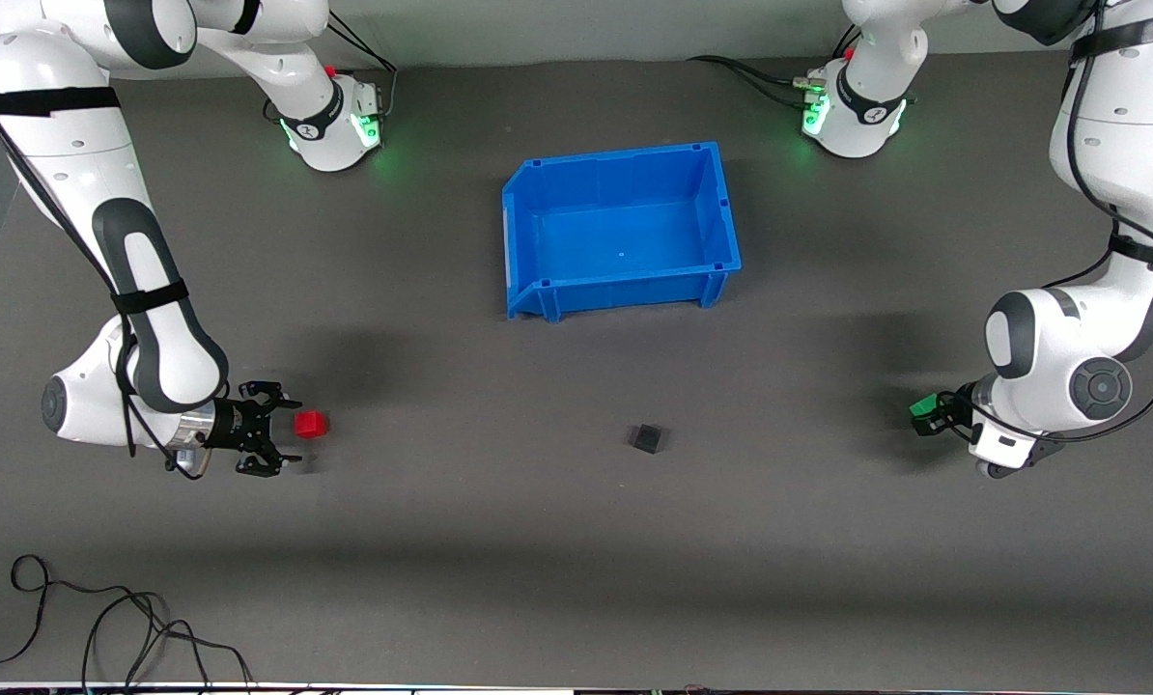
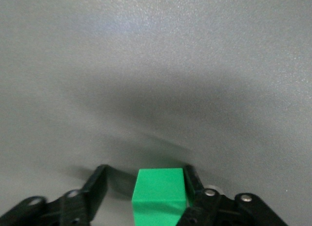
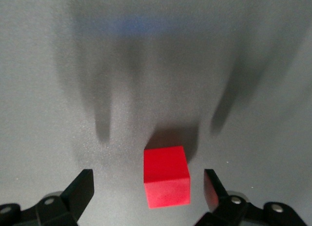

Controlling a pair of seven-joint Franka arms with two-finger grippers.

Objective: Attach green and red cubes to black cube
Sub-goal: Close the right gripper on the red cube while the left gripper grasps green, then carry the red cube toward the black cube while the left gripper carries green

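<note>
The red cube (image 1: 311, 424) lies on the table toward the right arm's end. My right gripper (image 1: 285, 429) is open, low at the table, with the cube at its fingertips. In the right wrist view the red cube (image 3: 165, 176) sits between the fingers of my right gripper (image 3: 148, 176) with gaps on both sides. The green cube (image 1: 922, 406) is toward the left arm's end, at my left gripper (image 1: 926, 417). In the left wrist view the green cube (image 2: 160, 189) sits inside my open left gripper (image 2: 145, 171), against one finger and apart from the other. The black cube (image 1: 647, 438) lies alone between them.
A blue bin (image 1: 538, 290) stands empty mid-table, farther from the front camera than the black cube. Loose black cables (image 1: 103, 618) lie near the front edge at the right arm's end.
</note>
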